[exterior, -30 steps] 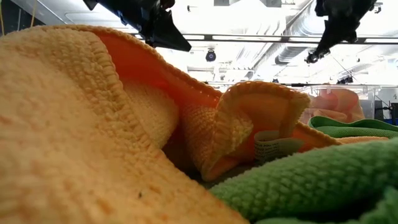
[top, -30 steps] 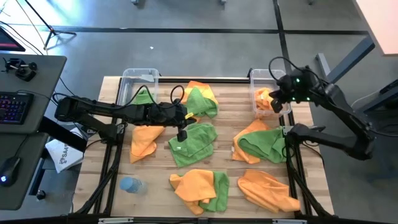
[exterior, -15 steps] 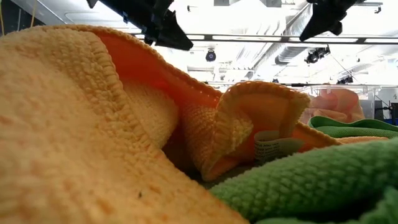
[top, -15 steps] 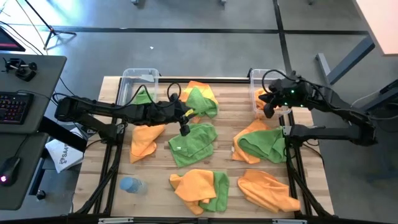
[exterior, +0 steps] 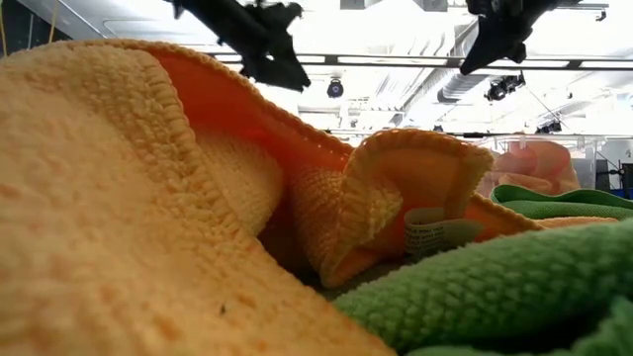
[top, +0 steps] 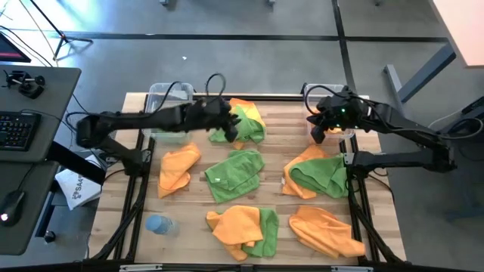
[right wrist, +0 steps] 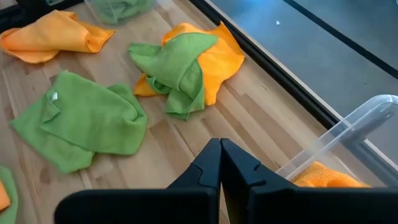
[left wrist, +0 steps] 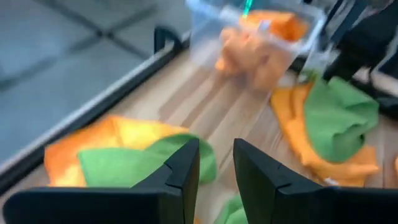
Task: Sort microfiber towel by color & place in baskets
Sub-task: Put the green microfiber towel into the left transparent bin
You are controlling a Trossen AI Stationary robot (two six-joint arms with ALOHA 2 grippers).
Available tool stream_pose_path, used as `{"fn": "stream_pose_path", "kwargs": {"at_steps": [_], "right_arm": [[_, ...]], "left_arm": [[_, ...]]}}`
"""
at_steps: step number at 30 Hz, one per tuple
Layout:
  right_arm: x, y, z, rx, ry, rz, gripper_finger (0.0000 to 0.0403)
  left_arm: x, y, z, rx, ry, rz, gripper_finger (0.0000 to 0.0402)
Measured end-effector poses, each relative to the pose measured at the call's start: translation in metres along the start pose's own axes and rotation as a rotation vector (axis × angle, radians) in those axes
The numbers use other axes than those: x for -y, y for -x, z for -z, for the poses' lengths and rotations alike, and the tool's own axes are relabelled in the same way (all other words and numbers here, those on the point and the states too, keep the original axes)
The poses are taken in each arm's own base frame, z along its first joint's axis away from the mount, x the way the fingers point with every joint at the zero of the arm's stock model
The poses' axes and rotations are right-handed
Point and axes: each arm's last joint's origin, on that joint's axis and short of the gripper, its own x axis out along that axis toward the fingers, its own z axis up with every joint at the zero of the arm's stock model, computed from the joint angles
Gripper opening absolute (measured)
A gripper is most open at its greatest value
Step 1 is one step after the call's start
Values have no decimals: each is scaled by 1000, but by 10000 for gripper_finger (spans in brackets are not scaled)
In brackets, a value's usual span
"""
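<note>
Left arm is extended across the rear of the worktop, left tool (left wrist: pixel 215 163) slightly parted, empty. Right tool (right wrist: pixel 220 163) is pressed closed, empty.

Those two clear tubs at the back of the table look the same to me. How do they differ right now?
The left basket holds green cloth, seen through its wall; the right basket holds orange cloth. The right tool hangs at the right basket's near side, while the left tool is away from the left basket, over the green and orange towel pile. Both are clear rectangular tubs on the table's far edge.
</note>
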Motion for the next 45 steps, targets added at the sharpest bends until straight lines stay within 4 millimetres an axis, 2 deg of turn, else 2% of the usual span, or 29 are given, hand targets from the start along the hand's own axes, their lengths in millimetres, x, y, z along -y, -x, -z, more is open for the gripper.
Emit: {"fn": "stream_pose_path", "kwargs": {"at_steps": [5, 8, 14, 19, 26, 30, 35, 37, 40, 45], "right_arm": [[0, -2, -1, -5, -3, 7, 0], [0, -2, -1, -1, -6, 8, 0], [0, -2, -1, 1, -26, 8, 0], [0, -2, -1, 6, -32, 17, 0], [0, -2, -1, 7, -34, 24, 0], [0, -2, -1, 8, -34, 24, 0], [0, -2, -1, 8, -49, 24, 0], [0, -2, -1, 8, -49, 25, 0], [0, -2, -1, 8, -49, 25, 0], [0, -2, -1, 9, -46, 28, 0]], "left_arm": [[-21, -42, -11, -243, 69, 15, 79], [-26, -66, -8, -371, -12, 58, 78], [-14, -97, -3, -492, -446, 140, 78], [-5, -114, 1, -495, -809, 211, 78], [-10, -140, 13, -547, -1093, 139, 78], [-16, -148, 20, -602, -1061, 28, 78], [-22, -140, 21, -663, -775, -70, 78], [-20, -136, 22, -678, -673, -46, 78], [-11, -130, 25, -708, -600, 82, 75], [6, -131, 35, -682, -714, 179, 51]]}}
